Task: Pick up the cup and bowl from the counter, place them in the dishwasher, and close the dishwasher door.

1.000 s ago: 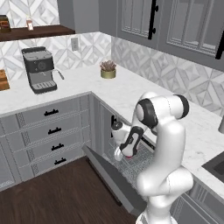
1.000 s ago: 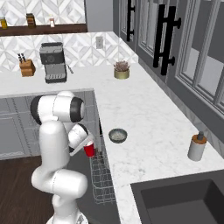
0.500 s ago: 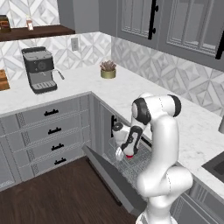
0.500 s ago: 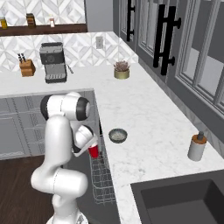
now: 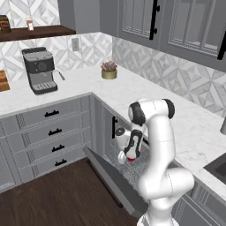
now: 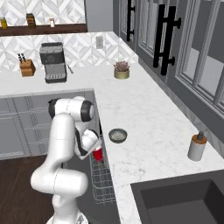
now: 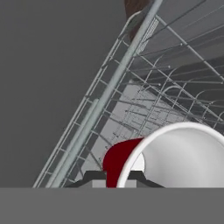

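My gripper (image 6: 97, 151) is clamped tight on the cup (image 6: 98, 154), pinching its white rim between my 2 fingers, and I hold it low inside the dishwasher (image 5: 132, 164), just above the grey wire rack (image 7: 144, 109). In the hand view the cup's red wall and white mouth sit right at my fingertips. The dishwasher door (image 5: 112, 181) hangs open beneath me. The bowl (image 6: 117, 135) rests on the counter (image 6: 148, 127), near its front edge, just beside the dishwasher opening.
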